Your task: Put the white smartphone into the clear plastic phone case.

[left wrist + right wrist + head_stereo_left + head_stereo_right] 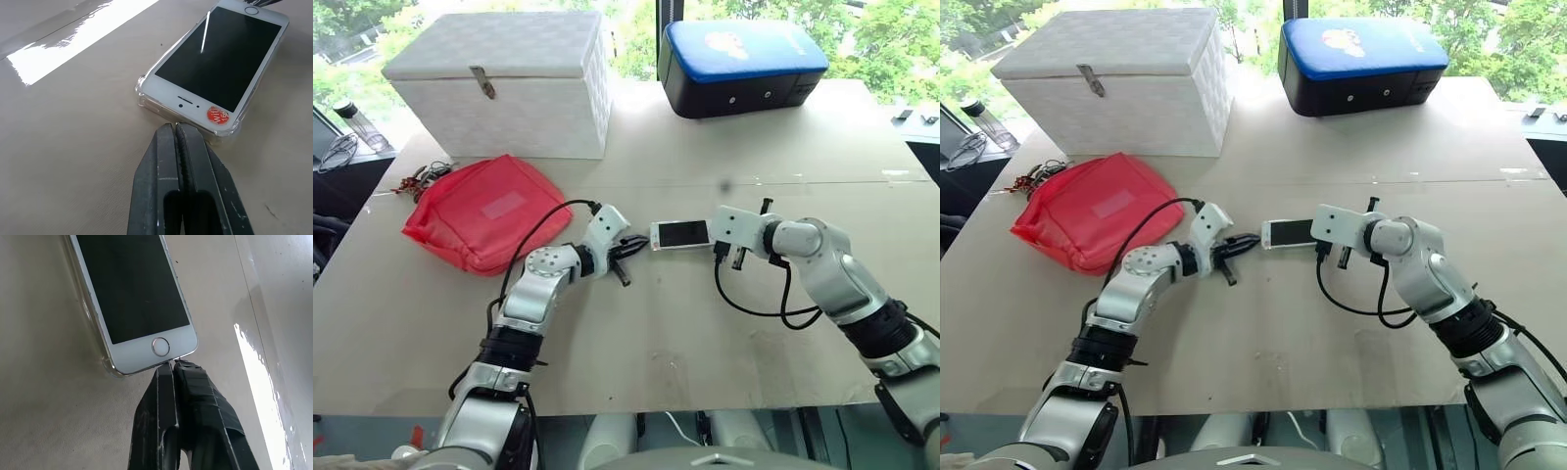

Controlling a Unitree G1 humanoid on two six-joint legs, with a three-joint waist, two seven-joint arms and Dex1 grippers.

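Between the two grippers, near the middle of the table (636,352), the white smartphone (680,234) lies screen up inside the clear plastic phone case (146,98), whose rim shows around its corners and edge. Its long axis runs straight from one gripper to the other. The left gripper (628,247) has its two black fingers pressed together, holding nothing, their tips right at the earpiece end of the phone, by the round red sticker (217,115). The right gripper (172,367) is likewise closed and empty, its tips at the home-button end. Each arm faces one short end at about the same closeness, so neither is clearly nearer. Judging from this, the phone looks close to seated, and any last press would come along its length from both ends
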